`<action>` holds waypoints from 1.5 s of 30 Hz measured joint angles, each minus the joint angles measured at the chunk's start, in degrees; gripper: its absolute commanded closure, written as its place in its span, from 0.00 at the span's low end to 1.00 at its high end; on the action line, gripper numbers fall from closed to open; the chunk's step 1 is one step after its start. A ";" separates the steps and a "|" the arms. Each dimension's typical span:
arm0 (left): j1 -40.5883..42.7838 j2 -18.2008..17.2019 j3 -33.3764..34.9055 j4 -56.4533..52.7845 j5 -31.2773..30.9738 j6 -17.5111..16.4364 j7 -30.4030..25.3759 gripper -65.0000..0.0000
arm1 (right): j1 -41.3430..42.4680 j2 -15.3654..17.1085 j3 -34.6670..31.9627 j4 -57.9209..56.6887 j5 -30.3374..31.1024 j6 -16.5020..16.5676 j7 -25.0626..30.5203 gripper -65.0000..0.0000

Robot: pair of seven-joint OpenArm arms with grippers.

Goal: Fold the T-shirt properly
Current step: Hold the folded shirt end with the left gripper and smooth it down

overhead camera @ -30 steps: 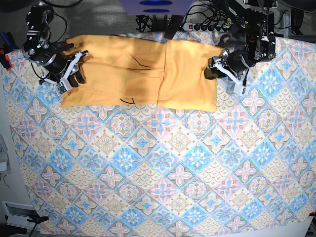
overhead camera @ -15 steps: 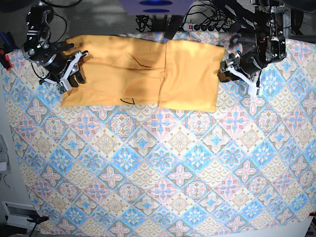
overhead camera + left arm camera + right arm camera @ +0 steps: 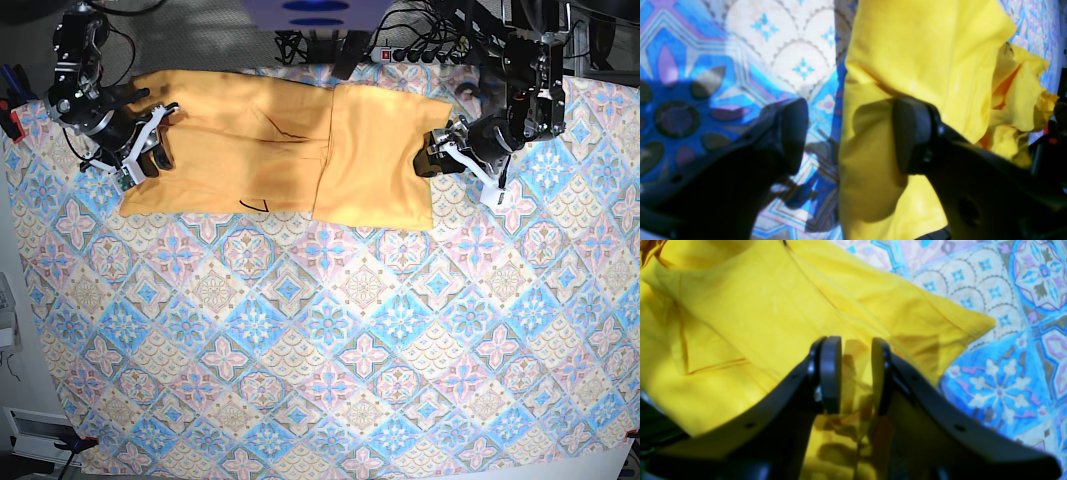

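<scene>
While lying spread along the far edge of the blue-and-pink tile-patterned tablecloth (image 3: 330,340), the large yellow-orange soft cloth T-shirt (image 3: 280,150) is showing one end folded over itself, a flap edge running across it near the middle. A thin dark curve of neckline trim is showing near its near edge in the base view.

At the folded end of the T-shirt, the left gripper (image 3: 462,160) is sitting low over the tablecloth, its arm reaching in from the far corner and angling down toward the shirt's edge. Its black jaws are standing wide apart in the left wrist view (image 3: 848,136): one finger is over bare tablecloth (image 3: 740,66), the other is over the yellow fabric (image 3: 923,50), and the shirt's side edge is running between them. Whether either pad is touching the cloth cannot be told.

At the opposite end of the T-shirt, the right gripper (image 3: 145,145) is hovering over the fabric, its arm bent in from the far corner beside that end. In the right wrist view its jaws (image 3: 856,373) are standing nearly together, the yellow fabric (image 3: 756,306) below showing through the gap between the pads, with the shirt's corner pointing out over the tablecloth (image 3: 1007,356) just beyond.
</scene>
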 measured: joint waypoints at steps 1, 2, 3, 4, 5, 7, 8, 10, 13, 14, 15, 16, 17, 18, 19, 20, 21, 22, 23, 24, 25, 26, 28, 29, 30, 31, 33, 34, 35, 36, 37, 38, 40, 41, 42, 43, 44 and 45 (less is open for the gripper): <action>0.02 0.00 0.00 0.00 0.00 0.00 -0.02 0.41 | 0.39 0.02 0.00 -0.11 0.07 -0.02 0.13 0.77; 0.09 0.00 0.00 0.00 0.02 0.00 -0.20 0.42 | 0.57 0.02 0.00 -0.11 0.04 -0.07 0.31 0.77; 0.20 0.00 0.00 0.00 0.00 0.00 -0.31 0.43 | 0.74 0.04 0.00 -0.11 0.04 -0.04 0.31 0.77; 0.20 0.02 0.00 0.00 -0.02 0.00 -0.42 0.43 | 0.74 0.09 0.00 -0.11 0.04 -0.07 0.31 0.77; 0.20 0.00 0.00 0.00 0.00 0.00 -0.42 0.44 | 0.72 0.09 0.00 -0.11 0.04 -0.04 0.28 0.77; 0.20 0.15 0.00 0.00 0.02 0.02 -0.42 0.45 | 0.55 0.02 0.00 -0.17 0.02 -0.04 0.24 0.77; 0.24 0.17 0.02 0.57 0.02 0.02 -0.39 0.46 | 0.52 0.02 0.00 -0.22 0.02 -0.04 0.20 0.77; 0.90 0.33 0.42 2.51 0.66 0.98 0.59 0.48 | 0.57 0.02 0.00 -0.22 0.02 -0.04 0.22 0.77; 2.95 0.79 0.83 5.18 -1.18 0.59 1.97 0.49 | 0.72 0.00 0.00 -0.22 0.04 -0.04 0.28 0.77; 3.06 0.79 0.87 5.20 -1.46 0.61 2.05 0.49 | 0.72 0.02 0.00 -0.22 0.04 -0.04 0.37 0.77; 3.04 0.79 0.87 5.20 -1.36 0.70 2.19 0.49 | 0.66 0.02 0.00 -0.22 0.09 -0.04 0.46 0.77; 2.82 0.76 0.87 5.20 -1.01 0.85 2.12 0.49 | 0.52 0.04 0.00 -0.22 0.02 -0.04 0.28 0.77; 2.51 0.74 0.87 5.20 -0.87 0.85 1.97 0.49 | 0.50 0.02 0.00 -0.24 0.00 -0.07 -0.15 0.77; 2.32 0.74 0.87 5.20 -0.92 0.83 1.86 0.49 | 0.55 0.02 0.00 -0.26 0.02 -0.07 -0.15 0.77; 2.25 0.63 0.87 5.22 -1.36 0.85 1.66 0.49 | 0.59 0.02 0.00 -0.26 0.07 -0.04 0.22 0.77; 2.27 0.59 0.85 5.22 -1.51 0.83 1.70 0.49 | 0.63 0.02 0.00 -0.26 0.11 -0.04 0.50 0.77; 2.32 0.61 0.81 5.22 -1.22 0.85 1.75 0.49 | 0.70 0.02 -0.02 -0.26 0.04 -0.02 0.42 0.77; 2.51 0.61 0.81 5.20 -0.85 0.85 1.75 0.49 | 0.68 0.02 -0.02 -0.26 0.04 -0.02 0.39 0.77; 2.60 0.61 0.81 4.94 -0.87 0.79 1.75 0.49 | 0.66 0.02 0.00 -0.26 0.04 -0.04 0.39 0.77; 2.56 0.63 0.81 4.22 -1.03 0.72 1.70 0.49 | 0.68 0.02 0.00 -0.26 0.04 -0.07 0.35 0.77; 2.34 0.66 0.81 3.08 -1.25 0.39 1.51 0.51 | 0.66 0.04 0.00 -0.26 0.04 -0.04 0.28 0.77; 1.79 0.61 0.74 1.88 -1.79 0.33 1.42 0.56 | 0.66 0.04 -0.02 -0.26 0.02 -0.04 0.24 0.77; 0.42 0.59 0.61 -0.74 -2.23 -0.11 1.03 0.66 | 0.68 0.02 -0.02 -0.26 0.11 -0.04 0.33 0.77; -0.04 0.61 0.61 -1.51 -2.32 -0.07 0.94 0.73 | 0.66 0.02 -0.02 -0.26 0.09 -0.04 0.31 0.77; -0.13 0.57 0.61 -1.84 -2.23 -0.02 0.79 0.80 | 0.66 0.00 -0.02 -0.26 0.04 -0.04 0.24 0.77; -0.11 0.61 0.61 -1.92 -1.90 0.00 0.55 0.88 | 0.68 0.02 -0.02 -0.26 0.04 -0.04 0.26 0.77; 0.02 0.63 0.61 -1.99 -1.95 0.24 0.39 1.00 | 0.70 0.02 -0.02 -0.26 0.07 -0.04 0.33 0.77; 0.07 0.63 0.61 -1.99 -1.99 0.24 0.15 1.00 | 0.68 0.02 -0.02 -0.26 0.04 -0.04 0.33 0.77; 0.09 0.61 0.61 -1.99 -1.99 0.24 0.24 1.00 | 0.61 0.02 -0.02 -0.26 0.04 -0.04 0.24 0.77; 0.04 0.61 0.61 -1.99 -1.99 0.24 0.52 1.00 | 0.55 0.02 -0.02 -0.26 0.04 -0.04 0.26 0.77; 0.02 0.61 0.59 -1.99 -2.01 0.24 0.70 1.00 | 0.57 0.04 -0.02 -0.26 0.04 -0.04 0.26 0.77; 0.04 0.61 0.48 -1.99 -2.12 0.24 0.70 1.00 | 0.57 0.02 -0.02 -0.26 0.04 -0.04 0.26 0.77; 0.26 0.48 0.48 -1.99 -2.54 0.24 0.61 1.00 | 0.55 0.02 -0.02 -0.24 0.04 -0.04 0.26 0.77; 0.33 0.46 0.46 -1.86 -2.58 0.24 0.66 1.00 | 0.55 0.02 -0.02 -0.22 0.04 -0.04 0.26 0.77; 0.35 0.48 0.11 -1.36 -2.58 0.31 0.79 1.00 | 0.52 0.02 -0.02 -0.20 0.04 -0.04 0.26 0.77; 1.03 0.50 -0.39 -0.20 -2.14 0.74 1.51 1.00 | 0.52 0.04 -0.02 -0.17 0.02 -0.04 0.24 0.77; 1.88 0.48 -1.18 1.29 -1.75 0.87 2.19 1.00 | 0.52 0.04 -0.02 -0.15 0.02 -0.04 0.24 0.77; 2.84 0.48 -2.40 3.21 -1.77 0.92 2.12 1.00 | 0.52 0.02 -0.02 -0.15 0.02 -0.04 0.24 0.77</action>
